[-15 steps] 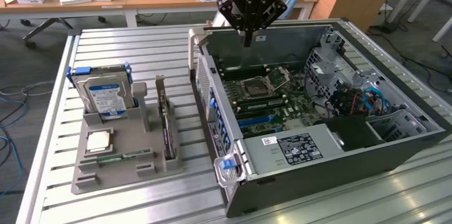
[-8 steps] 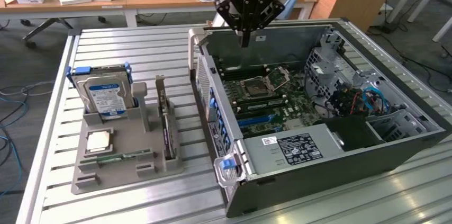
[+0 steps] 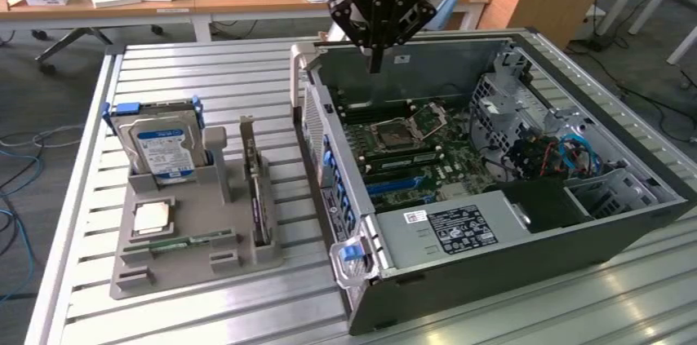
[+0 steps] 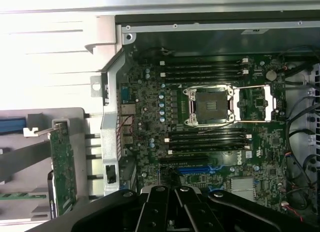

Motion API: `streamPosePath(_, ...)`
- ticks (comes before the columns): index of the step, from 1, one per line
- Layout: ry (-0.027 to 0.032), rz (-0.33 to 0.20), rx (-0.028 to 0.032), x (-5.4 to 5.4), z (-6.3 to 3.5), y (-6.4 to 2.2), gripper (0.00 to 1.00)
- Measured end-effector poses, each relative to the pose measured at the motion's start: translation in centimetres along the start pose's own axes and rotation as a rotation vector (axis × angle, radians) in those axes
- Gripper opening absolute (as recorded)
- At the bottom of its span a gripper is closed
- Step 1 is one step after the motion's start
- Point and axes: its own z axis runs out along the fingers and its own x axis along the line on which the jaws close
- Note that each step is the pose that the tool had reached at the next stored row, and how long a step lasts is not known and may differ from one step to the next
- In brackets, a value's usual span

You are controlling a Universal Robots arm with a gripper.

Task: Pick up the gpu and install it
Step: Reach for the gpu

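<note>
gpu (image 3: pixel 261 206) stands on edge in the grey holder (image 3: pixel 163 267), lower left of the exterior frame, untouched. Open PC case (image 3: pixel 523 280) sits just beside it, centre-right. My jaws are clenched on nothing, above the case's motherboard, top centre, well apart from the gpu.

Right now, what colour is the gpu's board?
Green. The gpu shows best in the wrist view.
</note>
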Motion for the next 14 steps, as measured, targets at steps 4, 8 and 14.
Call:
streamPosePath(4,0.0,0.0,0.0,0.09,0.0,-0.01,0.11)
streamPosePath(8,-0.0001,0.0,-0.0001,0.49,-0.01,-0.04,0.11)
streamPosePath(14,0.0,0.0,-0.0001,0.61,-0.01,-0.05,0.11)
